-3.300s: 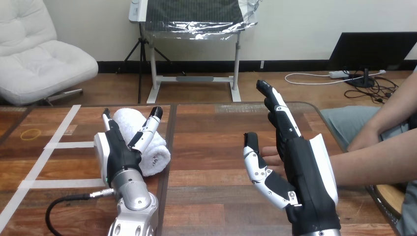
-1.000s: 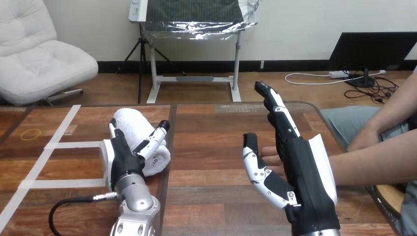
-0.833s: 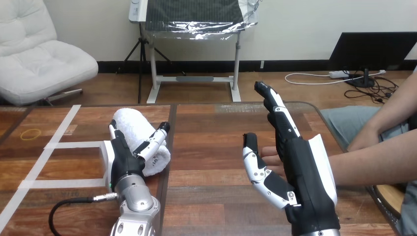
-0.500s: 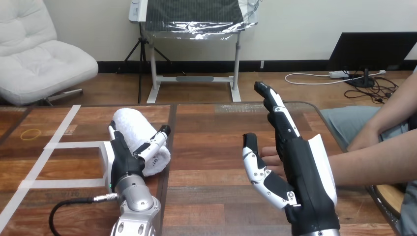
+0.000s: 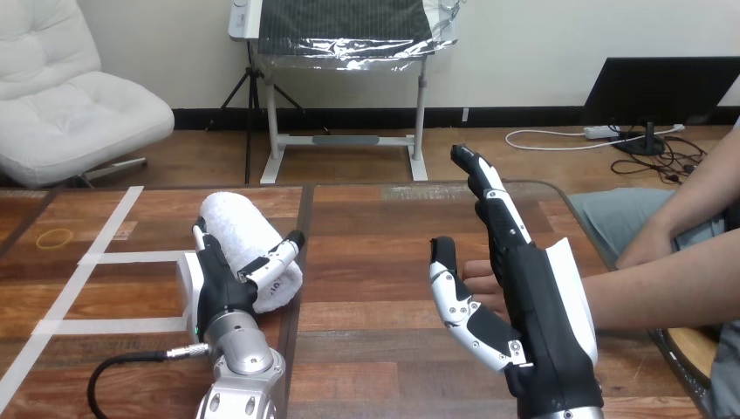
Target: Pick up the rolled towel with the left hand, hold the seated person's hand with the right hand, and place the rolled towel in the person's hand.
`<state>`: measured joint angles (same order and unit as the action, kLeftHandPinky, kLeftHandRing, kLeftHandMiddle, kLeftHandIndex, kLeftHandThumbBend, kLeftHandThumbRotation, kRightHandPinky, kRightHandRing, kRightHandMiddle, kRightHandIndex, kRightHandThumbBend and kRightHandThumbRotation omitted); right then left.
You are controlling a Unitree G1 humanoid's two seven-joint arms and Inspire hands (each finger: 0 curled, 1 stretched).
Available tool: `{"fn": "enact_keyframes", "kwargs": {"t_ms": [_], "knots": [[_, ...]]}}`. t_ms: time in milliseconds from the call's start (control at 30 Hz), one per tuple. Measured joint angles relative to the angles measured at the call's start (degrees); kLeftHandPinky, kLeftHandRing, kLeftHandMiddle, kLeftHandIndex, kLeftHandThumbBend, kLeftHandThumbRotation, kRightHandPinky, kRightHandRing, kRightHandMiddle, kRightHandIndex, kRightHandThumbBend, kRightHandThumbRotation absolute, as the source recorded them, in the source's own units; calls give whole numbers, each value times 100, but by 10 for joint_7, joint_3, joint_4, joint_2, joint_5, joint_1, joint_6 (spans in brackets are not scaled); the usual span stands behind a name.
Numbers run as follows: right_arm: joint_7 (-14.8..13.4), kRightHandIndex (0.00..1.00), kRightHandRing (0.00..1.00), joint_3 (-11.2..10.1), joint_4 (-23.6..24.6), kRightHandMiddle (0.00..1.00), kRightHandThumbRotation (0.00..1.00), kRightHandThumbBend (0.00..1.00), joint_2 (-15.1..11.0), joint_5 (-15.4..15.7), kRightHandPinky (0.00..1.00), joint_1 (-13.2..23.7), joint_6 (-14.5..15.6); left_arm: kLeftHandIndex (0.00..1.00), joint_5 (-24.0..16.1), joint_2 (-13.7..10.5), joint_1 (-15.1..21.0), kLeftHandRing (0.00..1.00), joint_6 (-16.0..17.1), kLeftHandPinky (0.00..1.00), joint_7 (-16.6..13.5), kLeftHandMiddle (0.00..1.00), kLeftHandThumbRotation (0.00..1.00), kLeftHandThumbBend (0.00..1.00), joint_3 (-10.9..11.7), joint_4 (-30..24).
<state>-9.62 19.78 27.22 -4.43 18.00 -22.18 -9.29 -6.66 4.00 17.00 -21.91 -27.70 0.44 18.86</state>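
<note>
One risk I am watching: my left hand (image 5: 220,281) is still open, its fingers and thumb spread at only the near end of the rolled towel (image 5: 237,223), which is lying on the table (image 5: 375,227) toward ten o'clock. The soft roll could sag or unwind on the lift. It is looking white, thick and fluffy. My right hand (image 5: 537,301) is standing open with fingers straight, gripping nothing, beside the person's hand (image 5: 478,272) at three o'clock.
</note>
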Motion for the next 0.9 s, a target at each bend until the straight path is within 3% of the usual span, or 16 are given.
{"fn": "enact_keyframes", "kwargs": {"t_ms": [333, 567, 900], "knots": [[0, 94, 100, 0, 0, 100, 0, 0, 0, 2, 100, 0, 1, 100, -3, 0, 4, 100, -15, 100, -2, 100, 19, 68, 0, 9], [1, 94, 100, 0, 1, 100, 0, 0, 0, 4, 100, 0, 3, 100, -16, 0, 9, 99, -43, 99, 1, 100, 21, 67, -5, 12], [1, 94, 100, 0, 5, 100, 0, 0, 0, 4, 100, 0, 9, 100, -71, -14, 19, 92, -103, 87, 32, 98, 31, 69, -39, 19]]}}
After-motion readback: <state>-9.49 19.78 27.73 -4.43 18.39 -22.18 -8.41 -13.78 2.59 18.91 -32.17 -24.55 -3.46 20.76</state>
